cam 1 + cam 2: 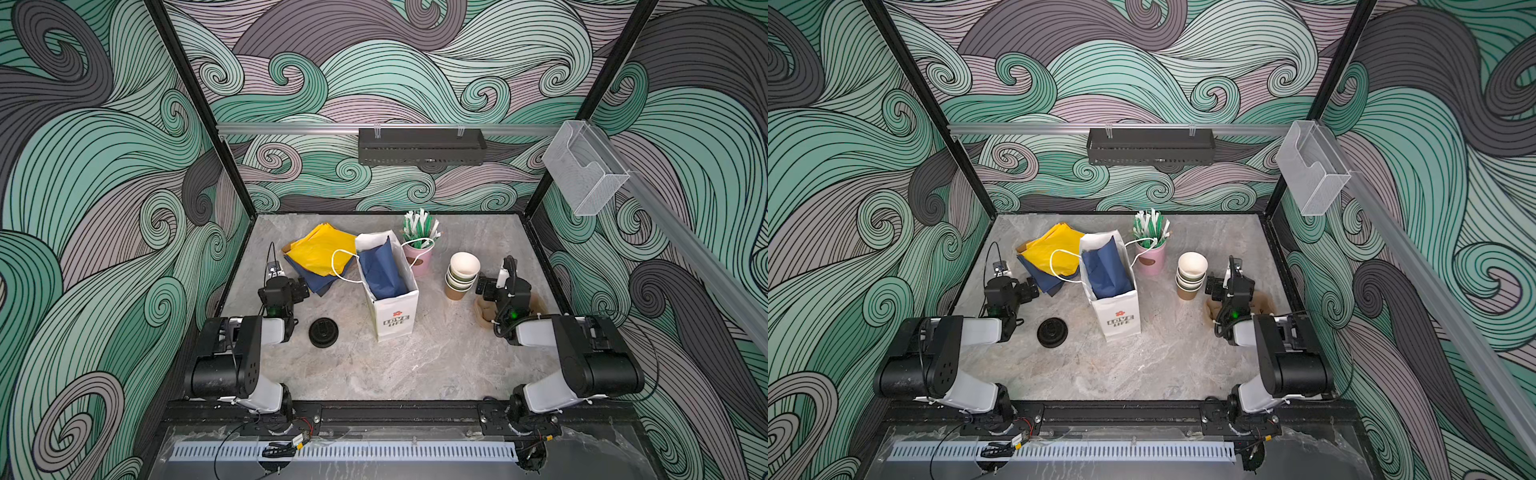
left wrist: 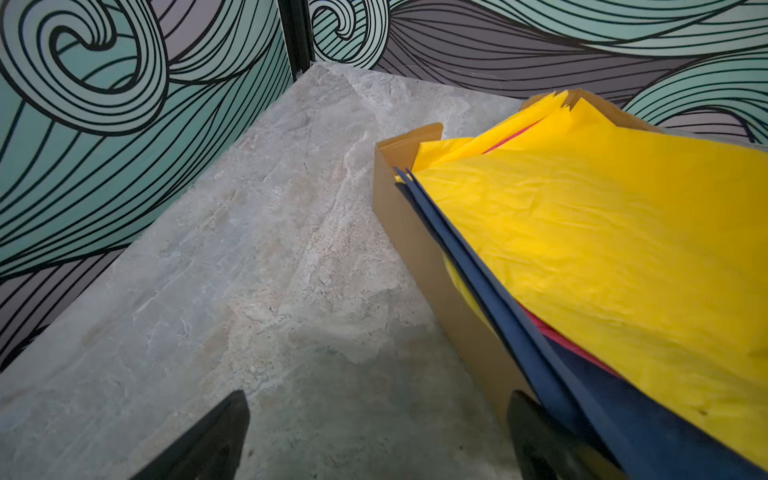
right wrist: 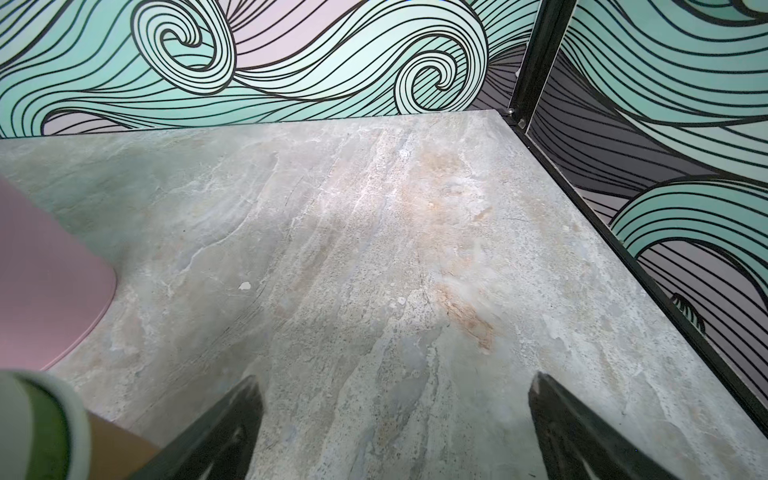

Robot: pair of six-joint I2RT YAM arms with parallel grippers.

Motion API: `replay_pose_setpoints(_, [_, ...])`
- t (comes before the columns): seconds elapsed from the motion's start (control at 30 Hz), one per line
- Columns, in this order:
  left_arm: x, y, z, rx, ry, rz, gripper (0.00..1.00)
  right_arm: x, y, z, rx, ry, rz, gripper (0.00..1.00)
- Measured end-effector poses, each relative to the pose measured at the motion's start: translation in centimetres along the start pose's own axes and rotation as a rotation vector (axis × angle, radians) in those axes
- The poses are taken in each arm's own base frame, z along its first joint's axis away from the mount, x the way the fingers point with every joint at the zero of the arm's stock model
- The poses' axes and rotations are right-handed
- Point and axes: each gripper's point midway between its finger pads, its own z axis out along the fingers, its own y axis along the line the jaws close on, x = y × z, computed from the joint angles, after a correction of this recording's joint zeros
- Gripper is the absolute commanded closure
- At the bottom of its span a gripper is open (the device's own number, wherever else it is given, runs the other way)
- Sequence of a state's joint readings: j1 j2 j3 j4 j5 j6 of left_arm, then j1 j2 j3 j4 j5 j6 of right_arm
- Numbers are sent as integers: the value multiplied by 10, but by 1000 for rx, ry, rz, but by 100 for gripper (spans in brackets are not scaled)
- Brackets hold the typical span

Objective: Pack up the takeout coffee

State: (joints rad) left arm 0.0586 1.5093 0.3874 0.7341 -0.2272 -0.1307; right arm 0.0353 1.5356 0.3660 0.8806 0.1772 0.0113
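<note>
No lidded cup of the takeout coffee shows in any view, so where it is cannot be told. The nearest candidate is the white paper bag [image 1: 392, 309], which stands upright and open at mid-counter in both top views. Navy tissue [image 1: 382, 270] fills its mouth and hides whatever is inside. The bag's front reads "LOVE LIFE" in dark block letters under a small red flower mark, and its white cord handles hang out to either side.

To the left of the bag, a stack of black lids [image 1: 323, 332] sits alone on the grey stone-look counter [image 1: 415, 370]. Behind them, a brown cardboard box [image 2: 415, 249] holds yellow tissue [image 2: 602, 249] over navy sheets [image 2: 498, 311], with a pink edge showing between.

To the right of the bag is a pink pot [image 1: 419, 259] of green-and-white wrapped sticks [image 1: 419, 226]. Next to it stands a stack of lidless cups [image 1: 461, 274], green above a brown bottom cup.

The left tool [image 2: 378, 399] is released and holds nothing. Its fingers are spread wide over bare counter, one of them just beside the box wall. The right tool [image 3: 397, 378] is likewise released and empty above bare counter, just beside the cup stack. A brown moulded carrier [image 1: 482, 318] lies beneath its arm.
</note>
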Motion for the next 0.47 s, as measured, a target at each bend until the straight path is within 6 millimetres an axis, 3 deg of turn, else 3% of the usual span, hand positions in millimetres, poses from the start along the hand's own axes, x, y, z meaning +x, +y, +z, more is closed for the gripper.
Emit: replay_pose_setpoints(0.47, [-8, -2, 2, -3, -9, 4, 1, -6, 2, 6, -2, 5, -5, 1])
